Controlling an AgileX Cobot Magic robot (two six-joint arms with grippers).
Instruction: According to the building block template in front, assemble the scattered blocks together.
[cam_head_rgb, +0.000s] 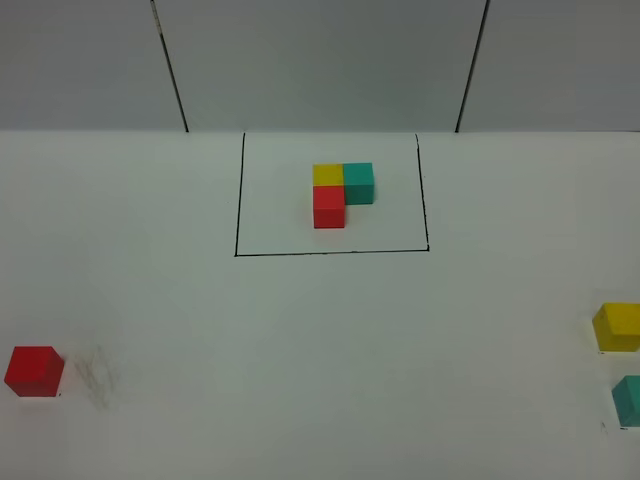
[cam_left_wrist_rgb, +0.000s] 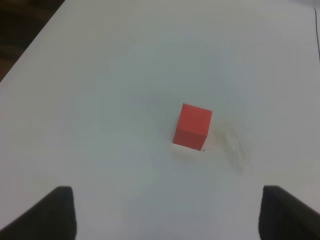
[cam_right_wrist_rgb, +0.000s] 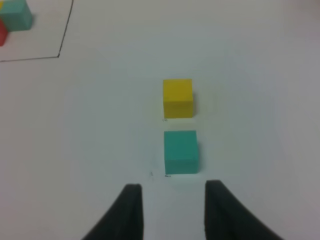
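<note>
White table. Loose red cube, yellow cube, teal cube. Template: yellow, teal, red; thin black outline around it.

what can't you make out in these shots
- Yellow cube and teal cube: cut by the right edge, high view.
- Template: mostly cropped by the frame edge, right wrist view.
- Left hand, right hand: only fingertips show in wrist views; absent from the high view.

Overhead: losing part of yellow cube and teal cube to right frame edge. Right wrist cam: getting only a corner of the template, rest cropped. Left wrist cam: seeing just fingertips of left hand.
</note>
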